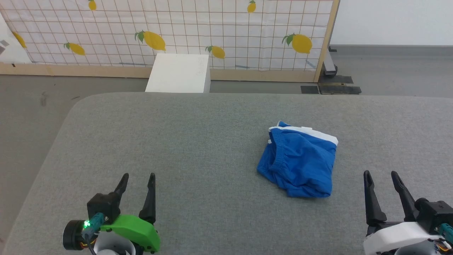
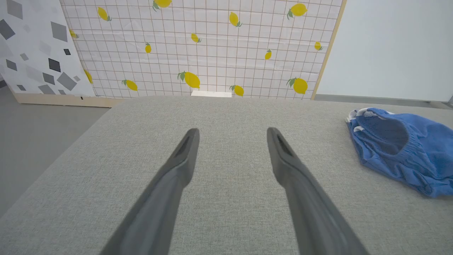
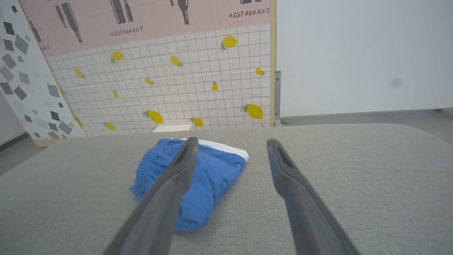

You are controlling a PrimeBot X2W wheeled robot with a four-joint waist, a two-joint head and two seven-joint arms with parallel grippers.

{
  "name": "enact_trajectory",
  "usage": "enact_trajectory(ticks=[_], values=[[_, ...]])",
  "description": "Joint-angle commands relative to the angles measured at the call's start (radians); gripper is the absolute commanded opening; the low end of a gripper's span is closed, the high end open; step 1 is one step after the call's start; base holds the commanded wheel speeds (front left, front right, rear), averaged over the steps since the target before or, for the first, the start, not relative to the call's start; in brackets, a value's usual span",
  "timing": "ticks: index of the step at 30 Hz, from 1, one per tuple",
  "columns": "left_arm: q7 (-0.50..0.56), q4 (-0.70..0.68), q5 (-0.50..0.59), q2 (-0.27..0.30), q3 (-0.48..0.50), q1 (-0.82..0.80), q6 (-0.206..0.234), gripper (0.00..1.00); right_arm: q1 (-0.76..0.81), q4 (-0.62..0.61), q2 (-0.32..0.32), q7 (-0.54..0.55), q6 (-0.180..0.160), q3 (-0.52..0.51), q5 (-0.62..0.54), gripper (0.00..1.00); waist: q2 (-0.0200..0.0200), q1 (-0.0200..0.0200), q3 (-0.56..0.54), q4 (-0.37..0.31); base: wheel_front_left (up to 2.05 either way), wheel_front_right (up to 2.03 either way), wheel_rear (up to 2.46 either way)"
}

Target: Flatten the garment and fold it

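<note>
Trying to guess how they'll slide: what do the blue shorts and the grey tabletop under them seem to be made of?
Shorts: thin, soft cloth, probably a light synthetic knit. It lies crumpled in small folds, with a gathered elastic band and white trim, and looks matte.
Tabletop: covered in grey woven fabric, matte. A fine weave shows up close, and the rounded edges suggest padding.

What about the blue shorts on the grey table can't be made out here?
- Crumpled royal-blue thin shorts with white waistband: any print is hidden in their own folds, all views.
- Left wrist view: the picture's right edge cuts off one end of them.
- Right wrist view: a dark finger of the right gripper covers part of them.
- Underside: hidden against the grey fabric table.
</note>
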Motion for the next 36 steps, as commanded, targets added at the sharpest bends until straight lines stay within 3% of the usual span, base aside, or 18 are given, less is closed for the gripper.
enact_trajectory(ticks=[1, 27, 36], values=[[-0.007, 0.002, -0.007, 0.008, -0.001, 0.003, 0.007, 1.0, -0.008, 0.002, 0.003, 0.003, -0.002, 0.0, -0.006, 1.0, -0.0001, 0.0001, 0.001, 0.001, 0.0, 0.0, 0.0], [-0.017, -0.004, -0.025, 0.021, -0.012, 0.0, 0.02, 1.0, -0.036, 0.02, 0.004, 0.053, -0.002, -0.003, -0.001, 1.0, -0.0001, 0.0001, 0.004, 0.002, 0.0, 0.0, 0.0], [-0.021, -0.032, -0.033, 0.022, -0.02, -0.027, 0.02, 1.0, -0.27, 0.085, -0.055, 0.457, -0.002, -0.001, 0.04, 1.0, -0.0001, 0.0001, 0.069, 0.022, 0.0, 0.0, 0.0]])
